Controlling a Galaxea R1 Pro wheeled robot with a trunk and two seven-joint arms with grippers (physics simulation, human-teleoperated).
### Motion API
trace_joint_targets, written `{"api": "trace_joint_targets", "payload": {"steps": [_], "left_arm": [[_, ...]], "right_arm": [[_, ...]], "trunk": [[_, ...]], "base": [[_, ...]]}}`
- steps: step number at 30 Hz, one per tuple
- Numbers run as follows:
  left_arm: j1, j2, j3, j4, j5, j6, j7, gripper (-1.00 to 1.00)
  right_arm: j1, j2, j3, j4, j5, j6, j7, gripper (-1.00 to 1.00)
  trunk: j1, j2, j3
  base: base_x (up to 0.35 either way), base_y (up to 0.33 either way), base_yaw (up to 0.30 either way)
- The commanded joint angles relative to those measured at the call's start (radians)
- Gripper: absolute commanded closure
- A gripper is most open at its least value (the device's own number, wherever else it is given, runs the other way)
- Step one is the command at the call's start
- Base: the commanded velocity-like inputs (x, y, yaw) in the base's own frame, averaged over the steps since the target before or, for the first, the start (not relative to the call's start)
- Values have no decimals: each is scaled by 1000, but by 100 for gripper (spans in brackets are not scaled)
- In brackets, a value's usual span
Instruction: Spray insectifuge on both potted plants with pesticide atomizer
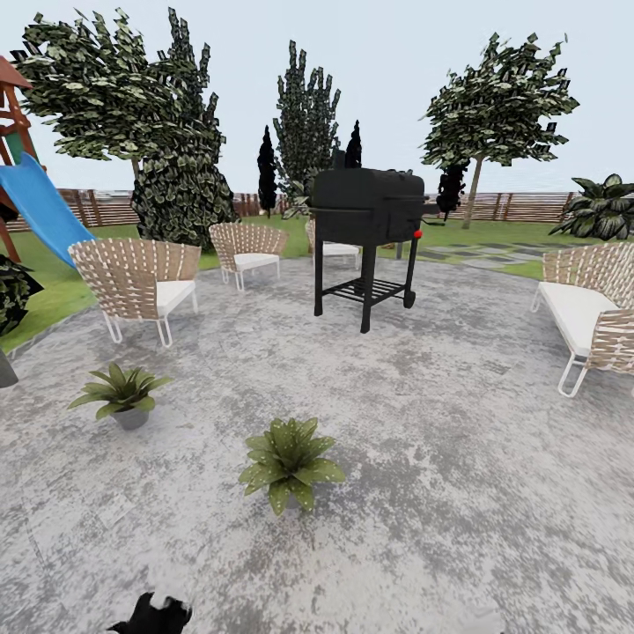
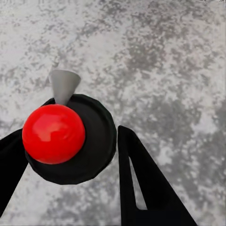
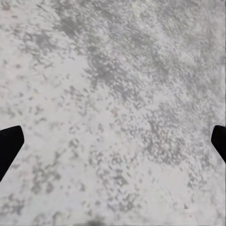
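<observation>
Left gripper (image 2: 70, 155) clamped on pesticide atomizer (image 2: 70, 136); right gripper (image 3: 113, 141) spread wide over speckled patio (image 3: 117, 94). Two potted plants (image 1: 289, 462) (image 1: 123, 394) ahead on patio, black grill (image 1: 368, 224) and wicker chairs (image 1: 141, 282) beyond, fence (image 1: 519, 207) behind.

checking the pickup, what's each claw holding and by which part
Left claw grips the pesticide atomizer by its dark top, around the red button. Right claw is open, holding nothing.
</observation>
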Motion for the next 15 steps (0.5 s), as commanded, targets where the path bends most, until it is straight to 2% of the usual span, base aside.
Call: {"api": "trace_joint_targets", "payload": {"steps": [1, 2, 4, 5, 7, 10, 13, 15], "left_arm": [[10, 0, -4, 1, 25, -17, 27, 100], [28, 0, -4, 4, 68, -45, 53, 100], [55, 0, -6, 7, 106, -83, 76, 100], [82, -1, -7, 9, 126, -112, 90, 100], [87, -5, -9, 10, 135, -112, 94, 100], [88, -6, -4, 9, 154, -109, 118, 100], [88, -6, -6, 9, 193, -112, 214, 100], [89, -10, -7, 10, 197, -115, 237, 100]], "right_arm": [[-1, 3, -7, 5, -43, -8, -21, -100], [0, 5, -11, 8, -113, -13, -34, -100], [0, 8, -14, 9, -173, -16, -42, -100], [0, 29, -16, 10, -210, -18, -46, -100], [0, 45, -15, 10, -215, -20, -46, -100], [0, 45, -15, 8, -215, -21, -45, -100], [0, 45, -15, 8, -216, -23, -45, -100], [0, 45, -16, 8, -217, -23, -46, -100]], "trunk": [[0, 0, -1], [0, 0, -1], [0, 0, -1], [0, 0, -1], [0, 0, -1], [0, 0, -1], [0, 0, -1], [0, 0, -1]], "base": [[0, 0, 0], [0, 0, 0], [0, 0, 0], [0, 0, 0], [0, 0, 0], [0, 0, 0], [0, 0, 0], [0, 0, 0]]}}
